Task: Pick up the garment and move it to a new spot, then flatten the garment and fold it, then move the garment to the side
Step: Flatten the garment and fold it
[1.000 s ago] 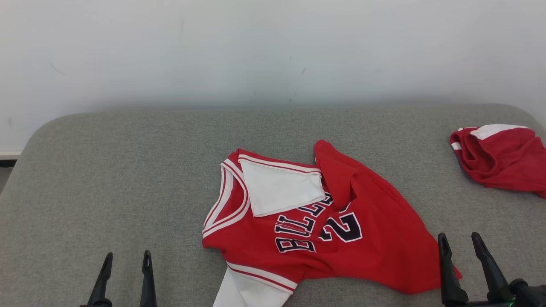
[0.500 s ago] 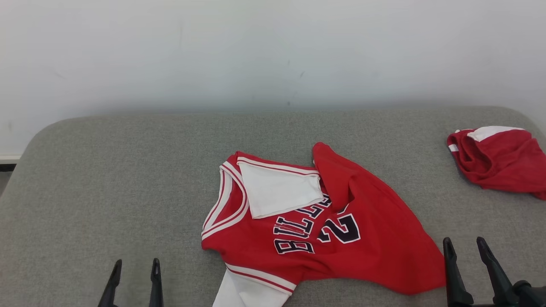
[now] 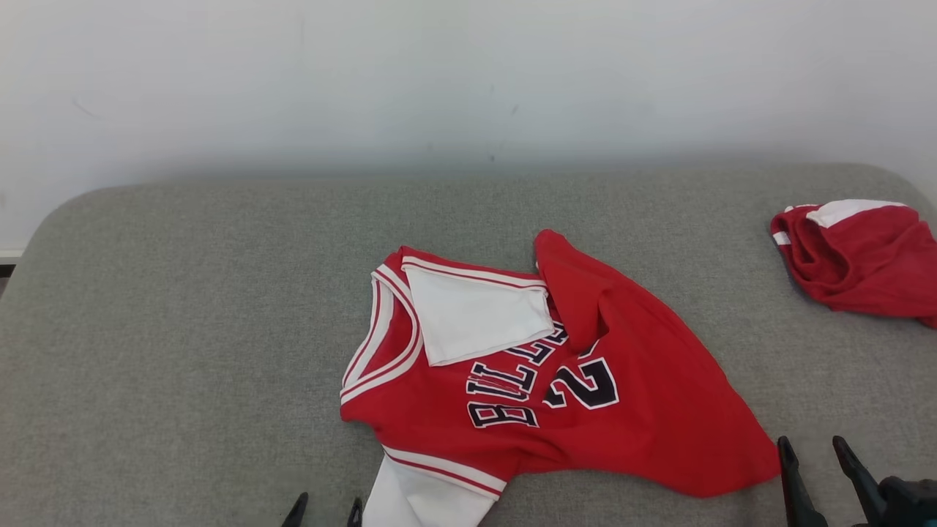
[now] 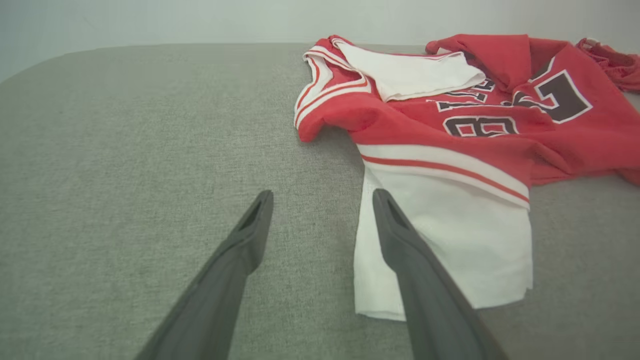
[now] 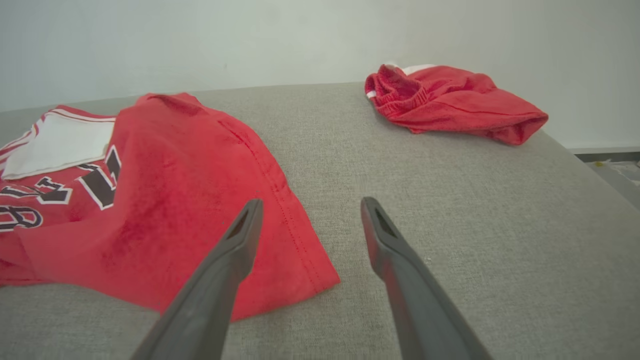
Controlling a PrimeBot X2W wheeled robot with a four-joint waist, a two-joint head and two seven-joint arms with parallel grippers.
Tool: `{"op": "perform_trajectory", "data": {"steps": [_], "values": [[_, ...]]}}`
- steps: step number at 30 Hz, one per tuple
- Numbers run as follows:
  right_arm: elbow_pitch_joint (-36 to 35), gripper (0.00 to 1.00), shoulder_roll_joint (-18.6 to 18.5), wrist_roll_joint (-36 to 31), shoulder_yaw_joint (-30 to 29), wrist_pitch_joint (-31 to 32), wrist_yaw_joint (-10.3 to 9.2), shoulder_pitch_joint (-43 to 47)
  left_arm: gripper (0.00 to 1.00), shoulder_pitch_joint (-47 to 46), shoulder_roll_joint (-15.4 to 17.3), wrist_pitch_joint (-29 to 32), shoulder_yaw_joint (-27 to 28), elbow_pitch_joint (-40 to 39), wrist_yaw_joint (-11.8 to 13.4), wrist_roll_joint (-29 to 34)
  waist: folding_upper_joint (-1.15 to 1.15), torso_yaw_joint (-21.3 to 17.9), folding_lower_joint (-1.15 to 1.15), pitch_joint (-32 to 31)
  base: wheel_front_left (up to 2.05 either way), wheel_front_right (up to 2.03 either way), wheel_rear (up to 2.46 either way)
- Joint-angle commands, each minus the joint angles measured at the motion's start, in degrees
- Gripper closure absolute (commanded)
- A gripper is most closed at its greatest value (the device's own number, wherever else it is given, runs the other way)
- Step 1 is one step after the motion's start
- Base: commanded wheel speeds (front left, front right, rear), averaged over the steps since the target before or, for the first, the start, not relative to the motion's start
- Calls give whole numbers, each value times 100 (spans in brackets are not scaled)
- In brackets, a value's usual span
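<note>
Garment lies rumpled on cushion, left fingers and right fingers apart beside its near edges

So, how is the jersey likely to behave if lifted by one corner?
Probably floppy: the jersey lies crumpled, with a white sleeve folded over its chest, so it should drape from any grasped point. Likely light: the fabric looks thin. Pushed, it would probably bunch rather than slide on the textured grey surface.

jersey lies mid table, prob. shorts well apart, far right.
</note>
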Motion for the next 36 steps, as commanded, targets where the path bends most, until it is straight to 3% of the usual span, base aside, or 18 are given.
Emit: {"op": "perform_trajectory", "data": {"steps": [1, 7, 23, 24, 25, 26, 27, 28, 36], "values": [[143, 0, -52, 52, 25, -44, -14, -133, 0, -105, -11, -28, -54, 155, -19, -66, 0, -10, 0, 80, 0, 0, 0], [1059, 0, -119, 104, 98, -183, -14, -554, 0, -335, -35, -33, -303, 766, -57, -119, 0, -23, 0, 198, 0, 0, 0], [2898, 0, -3, 401, 566, -311, -13, -1451, 0, -558, -70, -25, -844, 1496, -100, -312, 0, 30, 0, 368, 0, 0, 0], [2972, 19, 7, 442, 617, -326, -13, -1463, 0, -564, -73, -24, -894, 1567, -105, -354, 0, 43, 0, 367, 0, 0, 0], [3038, 60, 30, 494, 667, -320, -13, -1463, 0, -563, -75, -12, -955, 1661, -111, -431, 0, 51, 0, 362, 0, 0, 0], [3090, 100, 44, 545, 711, -330, -13, -1466, 39, -569, -77, -6, -1016, 1738, -118, -537, 0, 56, 0, 355, 0, 0, 0], [3140, 100, 32, 586, 750, -352, -13, -1468, 64, -586, -77, 1, -1079, 1803, -124, -606, 0, 61, 0, 340, 0, 0, 0], [3181, 100, 11, 625, 790, -363, -13, -1464, 100, -601, -84, 1, -1163, 1856, -129, -656, 0, 63, 0, 325, 0, 0, 0], [2841, 100, -67, 1023, 1187, -563, -13, -1467, 100, -786, -73, -34, -1296, 1466, -35, -897, 0, 51, 0, 196, 0, 0, 0]]}}
